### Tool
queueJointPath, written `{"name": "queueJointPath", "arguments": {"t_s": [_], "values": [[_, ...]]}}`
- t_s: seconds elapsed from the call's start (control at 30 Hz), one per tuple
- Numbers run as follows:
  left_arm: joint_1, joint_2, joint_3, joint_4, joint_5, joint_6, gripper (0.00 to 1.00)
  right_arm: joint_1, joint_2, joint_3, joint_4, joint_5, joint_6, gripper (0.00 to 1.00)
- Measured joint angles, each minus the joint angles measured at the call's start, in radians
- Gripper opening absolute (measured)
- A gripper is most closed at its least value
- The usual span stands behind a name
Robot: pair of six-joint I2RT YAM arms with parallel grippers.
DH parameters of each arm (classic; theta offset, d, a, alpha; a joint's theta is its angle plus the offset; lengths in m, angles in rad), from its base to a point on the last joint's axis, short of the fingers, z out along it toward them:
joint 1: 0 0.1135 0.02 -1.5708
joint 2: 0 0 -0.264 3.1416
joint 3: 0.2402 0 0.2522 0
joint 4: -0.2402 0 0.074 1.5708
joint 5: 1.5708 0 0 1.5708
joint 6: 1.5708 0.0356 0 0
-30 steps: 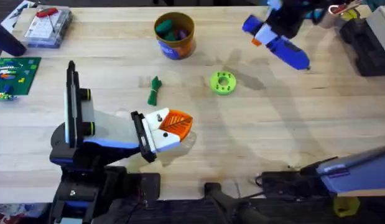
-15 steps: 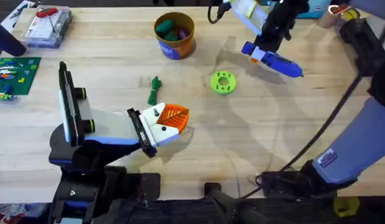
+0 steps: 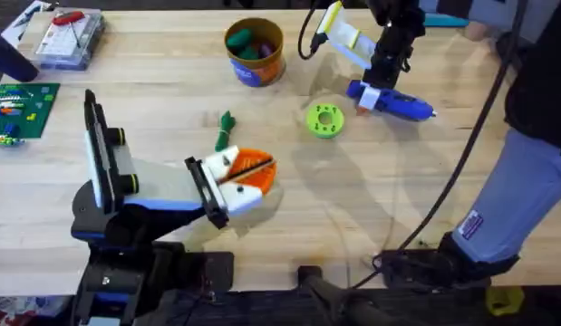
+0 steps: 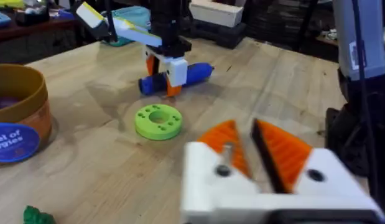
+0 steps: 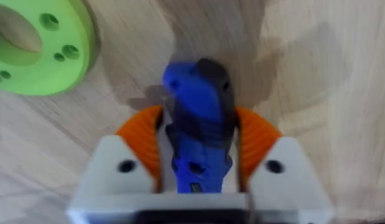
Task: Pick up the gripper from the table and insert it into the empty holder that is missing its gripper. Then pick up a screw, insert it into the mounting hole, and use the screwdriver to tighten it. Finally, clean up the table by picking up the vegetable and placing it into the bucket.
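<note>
My right gripper point(image 3: 369, 95) is open around the blue screwdriver point(image 3: 396, 105), which lies on the table point(image 3: 371, 199), to the right of the lime green disc point(image 3: 324, 119). The right wrist view has the screwdriver point(image 5: 198, 124) between both orange pads point(image 5: 145, 140). In the left wrist view that gripper point(image 4: 170, 71) stands open over the screwdriver point(image 4: 195, 73) behind the disc point(image 4: 158, 121). My left gripper point(image 3: 260, 170) rests low near the table's middle, pads point(image 4: 224, 142) slightly apart and empty. The dark green vegetable point(image 3: 226, 132) lies just beyond it. The orange bucket point(image 3: 254, 51) stands farther back.
A clear box with a red-handled tool point(image 3: 70, 36) and a green board point(image 3: 22, 109) sit at the far left. Dark equipment point(image 3: 534, 63) crowds the back right corner. The right arm point(image 3: 511, 181) stretches across the table's right side. The bucket point(image 4: 18, 118) holds coloured items.
My right gripper has carried the screwdriver left and down, from the back right to beside the green disc. The left gripper's pads have parted slightly.
</note>
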Motion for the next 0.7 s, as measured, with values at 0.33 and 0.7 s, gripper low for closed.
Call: {"name": "queueJointPath", "arguments": {"t_s": [0.33, 0.7], "values": [[0.000, 0.000, 0.000, 0.005, -0.002, -0.008, 0.986, 0.000, -0.079, 0.000, -0.051, -0.017, 0.047, 0.995], [0.000, 0.002, 0.052, -0.036, -0.153, -0.171, 0.986, 0.000, -0.493, 0.006, -0.055, -0.094, 0.219, 0.994]]}}
